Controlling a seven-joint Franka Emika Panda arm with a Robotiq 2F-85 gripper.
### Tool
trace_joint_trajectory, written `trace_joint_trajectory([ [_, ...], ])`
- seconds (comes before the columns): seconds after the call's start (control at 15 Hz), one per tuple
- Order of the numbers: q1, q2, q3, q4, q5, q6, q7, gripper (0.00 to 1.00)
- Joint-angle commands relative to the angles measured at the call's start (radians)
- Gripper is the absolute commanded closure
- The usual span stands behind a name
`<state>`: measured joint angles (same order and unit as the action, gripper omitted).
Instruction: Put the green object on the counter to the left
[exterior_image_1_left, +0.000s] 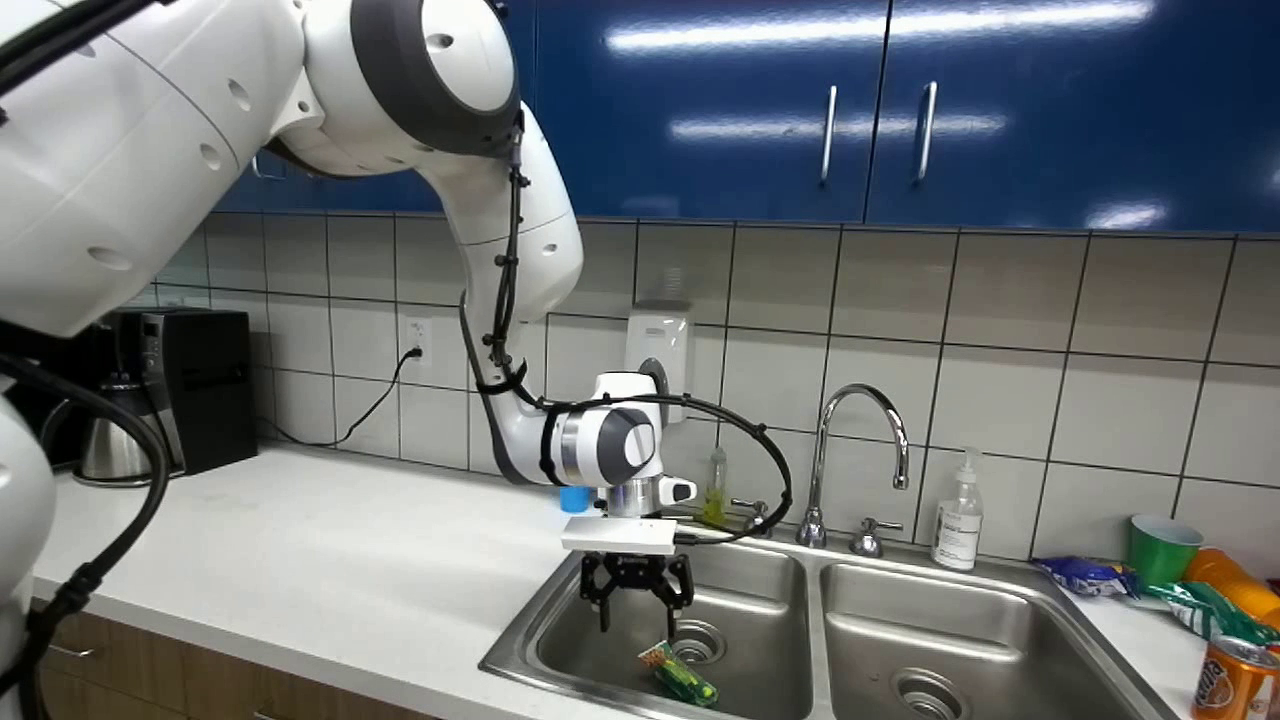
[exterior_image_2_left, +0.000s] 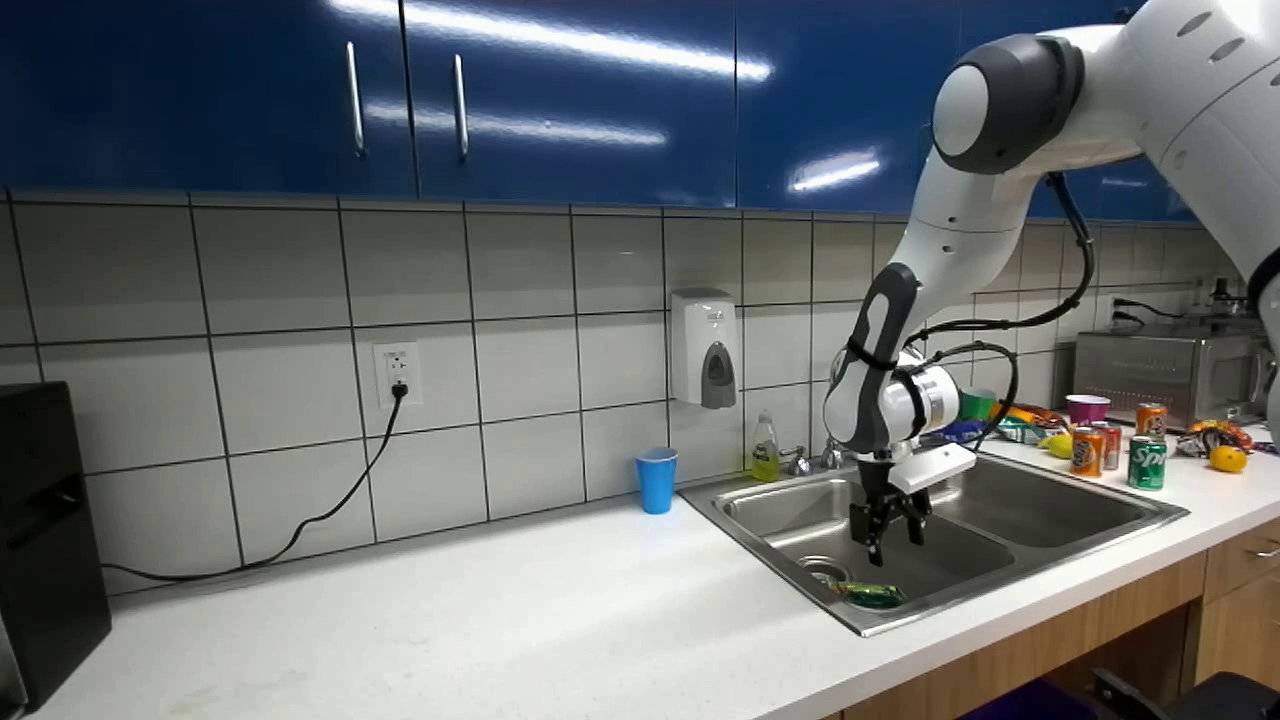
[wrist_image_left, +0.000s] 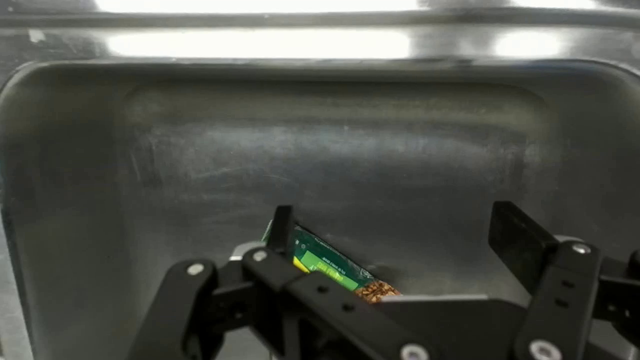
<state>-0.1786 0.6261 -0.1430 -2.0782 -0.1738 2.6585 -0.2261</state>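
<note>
The green object (exterior_image_1_left: 682, 676) is an oblong green packet with yellow marks and a brown patterned end. It lies on the floor of a sink basin near the drain, and also shows in an exterior view (exterior_image_2_left: 872, 595). In the wrist view the green packet (wrist_image_left: 330, 260) is partly hidden behind one finger. My gripper (exterior_image_1_left: 638, 627) is open and empty above the basin, apart from the packet; it also shows in an exterior view (exterior_image_2_left: 896, 548) and the wrist view (wrist_image_left: 392, 215), its fingers wide apart. The off-white counter (exterior_image_1_left: 330, 560) extends beside the sink, also in an exterior view (exterior_image_2_left: 480, 620).
The steel double sink (exterior_image_1_left: 815, 630) has raised rims and a tall faucet (exterior_image_1_left: 818, 470) behind it. A blue cup (exterior_image_2_left: 656, 482) stands near the wall beside the sink. A soap bottle (exterior_image_1_left: 958, 520) stands behind. Cans (exterior_image_2_left: 1146, 463) and wrappers lie beyond the sink.
</note>
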Motion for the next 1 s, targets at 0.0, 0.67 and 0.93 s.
trace_joint_trajectory([
  [0.0, -0.051, 0.052, 0.044, 0.079, 0.027, -0.050, -0.052, 0.00],
  [0.67, -0.124, 0.169, 0.129, 0.212, 0.064, -0.106, -0.184, 0.00],
  [0.93, -0.147, 0.201, 0.149, 0.258, 0.056, -0.115, -0.254, 0.00],
])
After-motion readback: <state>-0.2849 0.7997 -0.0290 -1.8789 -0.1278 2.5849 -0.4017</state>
